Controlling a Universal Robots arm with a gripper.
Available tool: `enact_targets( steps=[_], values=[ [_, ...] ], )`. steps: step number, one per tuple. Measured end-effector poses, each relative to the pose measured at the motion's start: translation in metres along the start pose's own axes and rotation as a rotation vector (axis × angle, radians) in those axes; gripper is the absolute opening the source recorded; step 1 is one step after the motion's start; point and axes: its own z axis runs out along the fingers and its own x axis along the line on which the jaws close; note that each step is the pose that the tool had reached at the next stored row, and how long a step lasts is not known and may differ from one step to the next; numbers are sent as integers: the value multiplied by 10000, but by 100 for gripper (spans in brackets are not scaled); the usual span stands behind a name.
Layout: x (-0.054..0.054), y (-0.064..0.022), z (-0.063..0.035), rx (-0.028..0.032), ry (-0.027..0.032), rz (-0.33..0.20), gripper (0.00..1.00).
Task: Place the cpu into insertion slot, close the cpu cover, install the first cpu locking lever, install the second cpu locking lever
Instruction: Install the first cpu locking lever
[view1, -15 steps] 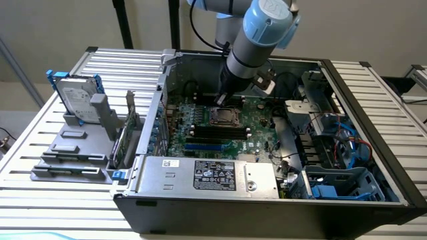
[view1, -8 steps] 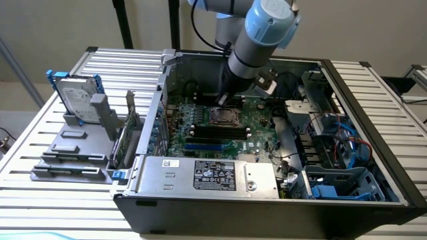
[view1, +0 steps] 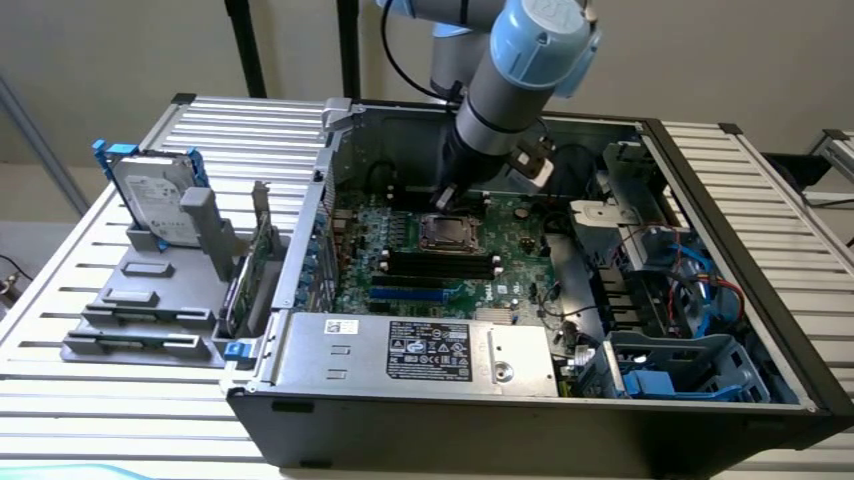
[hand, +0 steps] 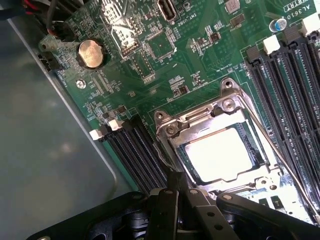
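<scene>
My gripper (hand: 172, 179) is pinched narrow, fingertips together, its tip right at the edge of the cpu cover (hand: 196, 119). The cover lies flat over the insertion slot (view1: 447, 233), and the cpu (hand: 218, 152) sits inside, its pale face showing through the cut-out. In the exterior view I stand at the slot's 12 o'clock, over the green board (view1: 400, 225)
</scene>
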Motion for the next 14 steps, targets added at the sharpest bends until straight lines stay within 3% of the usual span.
enact_targets(
  steps=[4,14],
  values=[
    [-32,-53,-3,50,82,-15,11],
    [9,-85,16,52,86,-16,11]
  ],
)
